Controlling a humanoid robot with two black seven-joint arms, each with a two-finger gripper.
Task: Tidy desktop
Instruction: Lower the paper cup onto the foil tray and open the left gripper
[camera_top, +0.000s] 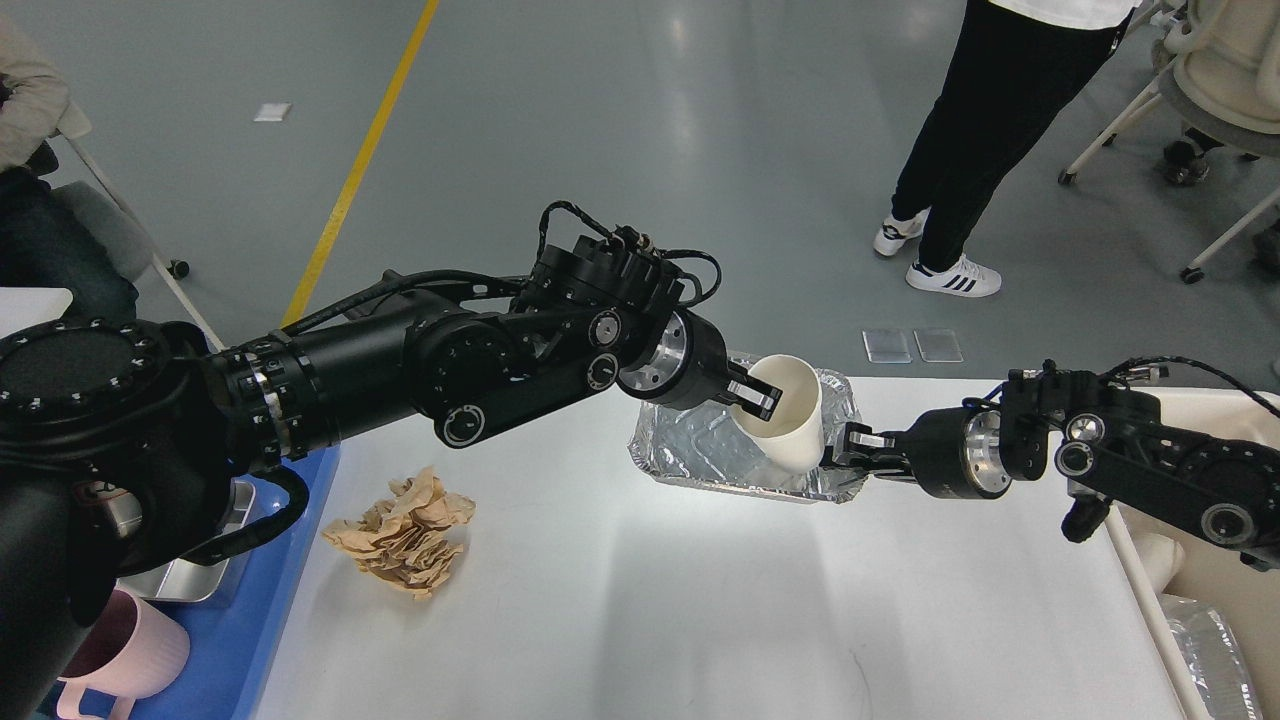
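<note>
The white desktop fills the lower part of the head view. A white paper cup stands tilted inside a silver foil tray at the far middle. My left gripper is shut on the cup's rim, one finger inside and one outside. From the right, my right gripper is shut on the foil tray's right edge. A crumpled brown paper ball lies on the desktop to the left.
A blue tray at the left edge holds a steel container and a pink mug. A cream bin stands at the right edge with foil inside. A person stands on the floor beyond the table.
</note>
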